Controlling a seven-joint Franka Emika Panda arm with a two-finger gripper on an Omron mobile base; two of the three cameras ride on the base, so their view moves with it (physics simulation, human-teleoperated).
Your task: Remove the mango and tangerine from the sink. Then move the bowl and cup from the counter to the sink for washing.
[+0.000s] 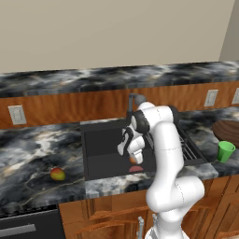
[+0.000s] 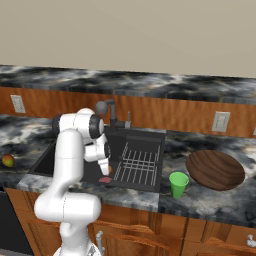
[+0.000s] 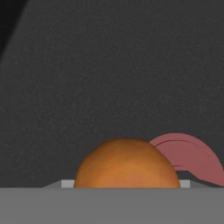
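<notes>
My gripper (image 1: 134,162) reaches down into the black sink (image 1: 100,140) and is shut on the orange tangerine (image 1: 133,159), just above the basin floor. In the hand view the tangerine (image 3: 127,164) sits close at the bottom, and my fingertips are visible in front of it. The red and yellow-green mango (image 1: 57,174) lies on the counter left of the sink. On the counter to the right stand the green cup (image 2: 178,184) and the brown wooden bowl (image 2: 215,170).
A flat pink thing (image 3: 188,155) lies on the sink floor just in front of the tangerine. A wire rack (image 2: 140,162) fills the sink's right side. The dark faucet (image 2: 107,107) rises behind the basin, close to my arm. Wall outlets sit on the wooden backsplash.
</notes>
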